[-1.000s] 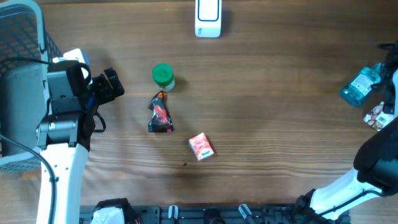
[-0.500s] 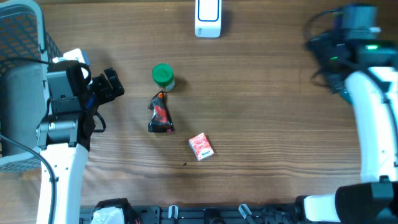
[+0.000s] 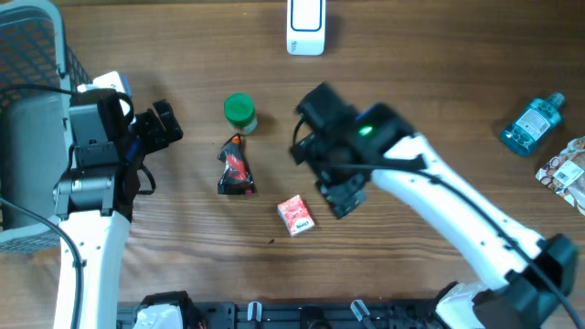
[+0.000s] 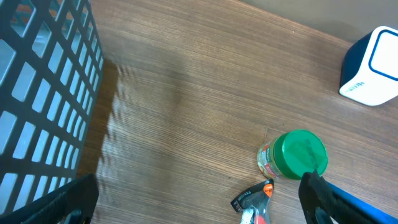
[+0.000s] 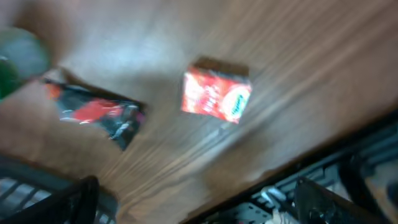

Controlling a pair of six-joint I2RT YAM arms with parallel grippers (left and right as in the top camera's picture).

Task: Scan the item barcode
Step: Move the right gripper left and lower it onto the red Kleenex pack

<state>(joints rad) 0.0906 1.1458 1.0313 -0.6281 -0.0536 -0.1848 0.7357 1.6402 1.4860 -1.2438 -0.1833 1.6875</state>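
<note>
Three items lie at mid-table: a green-lidded jar (image 3: 239, 111), a black and red pouch (image 3: 235, 170) and a small red box (image 3: 295, 216). The white and blue scanner (image 3: 305, 24) stands at the far edge. My right gripper (image 3: 341, 193) hovers open just right of and above the red box, holding nothing. In the blurred right wrist view the red box (image 5: 216, 93) and the pouch (image 5: 96, 112) lie ahead of the right gripper (image 5: 199, 208). My left gripper (image 3: 165, 123) stands open left of the jar. The left wrist view shows the jar (image 4: 300, 154) and the scanner (image 4: 372, 67).
A mesh basket (image 3: 27, 55) stands at the left edge, also close on the left as the basket (image 4: 37, 93) in the left wrist view. A blue bottle (image 3: 528, 124) and a snack packet (image 3: 568, 170) lie at the far right. A dark rail (image 3: 302, 314) runs along the front edge.
My right arm has swung from the right edge across the table to the middle, ending beside the red box. The left arm and the items have not moved.
</note>
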